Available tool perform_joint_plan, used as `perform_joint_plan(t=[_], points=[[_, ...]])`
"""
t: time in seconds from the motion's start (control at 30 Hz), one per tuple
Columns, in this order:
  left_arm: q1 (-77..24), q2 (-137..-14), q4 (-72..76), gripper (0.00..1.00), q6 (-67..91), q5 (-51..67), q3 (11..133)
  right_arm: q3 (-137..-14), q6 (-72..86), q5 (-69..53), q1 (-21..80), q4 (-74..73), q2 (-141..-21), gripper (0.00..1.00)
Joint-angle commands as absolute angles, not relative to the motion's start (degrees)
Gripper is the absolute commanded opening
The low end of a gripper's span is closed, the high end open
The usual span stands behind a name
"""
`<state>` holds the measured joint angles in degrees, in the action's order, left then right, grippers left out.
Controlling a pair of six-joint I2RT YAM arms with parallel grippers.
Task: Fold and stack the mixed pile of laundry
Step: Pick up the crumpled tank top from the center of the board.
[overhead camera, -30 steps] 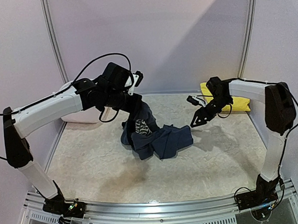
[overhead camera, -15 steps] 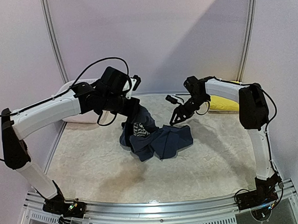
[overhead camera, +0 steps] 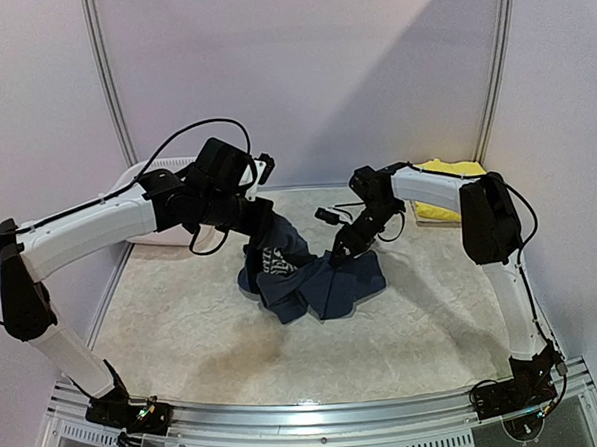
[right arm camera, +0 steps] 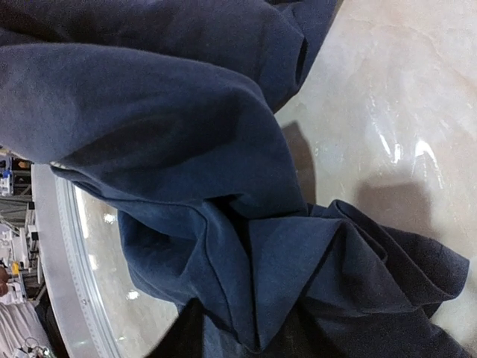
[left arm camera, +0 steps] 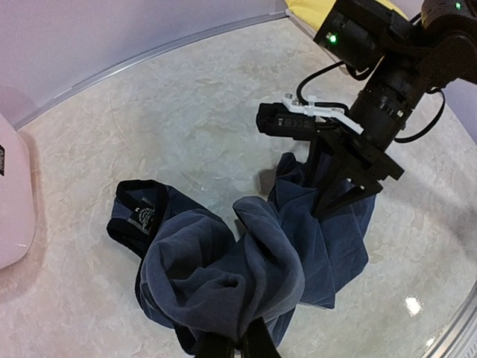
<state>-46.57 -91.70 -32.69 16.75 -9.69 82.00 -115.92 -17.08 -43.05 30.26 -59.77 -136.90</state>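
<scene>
Cloth is bunched in my left gripper (left arm camera: pixel 238 344), which is clamped on a fold of the navy tank top (left arm camera: pixel 223 276). My right gripper (left arm camera: pixel 339 198) presses its tips down into the top's far right edge; I cannot tell whether it has closed on the fabric. A dark neck label (left arm camera: pixel 140 216) carries pale writing too small for me to read, and a white print (overhead camera: pixel 278 262) shows near the collar. My left arm reaches across with its wrist angled down. My right arm stands tall, its forearm stretched leftward. The top lies crumpled mid-table (overhead camera: pixel 184 330); the yellow garment (overhead camera: pixel 446 168) sits at the far right.
</scene>
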Motion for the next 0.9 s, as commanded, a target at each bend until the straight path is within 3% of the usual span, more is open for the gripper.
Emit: perform_joint_plan(t=[0.0, 0.07, 0.1, 0.27, 0.63, 0.87], points=[[-45.7, -89.7, -31.8, 0.0, 17.4, -10.0, 80.9, -118.1, -18.2, -45.0, 30.3, -61.7, -138.5, 0.18], [-45.6, -89.4, -31.8, 0.0, 17.4, -10.2, 80.5, -118.4, -19.3, -45.3, 30.3, -62.6, -137.9, 0.03], [-45.5, -89.2, -31.8, 0.0, 17.3, -10.3, 80.4, -118.3, -20.0, -45.0, 30.3, -63.0, -137.5, 0.0], [-45.0, -88.2, -33.2, 0.0, 16.2, -11.4, 82.1, -115.5, -22.5, -43.1, 28.6, -63.4, -131.2, 0.0], [-44.4, -83.5, -38.8, 0.0, 6.7, -20.4, 96.1, -103.4, -27.2, -32.2, 21.1, -53.4, -98.7, 0.0], [-44.5, -81.8, -41.9, 0.0, 8.0, -18.9, 99.8, -88.2, -28.2, -28.4, 20.9, -50.0, -82.8, 0.0]])
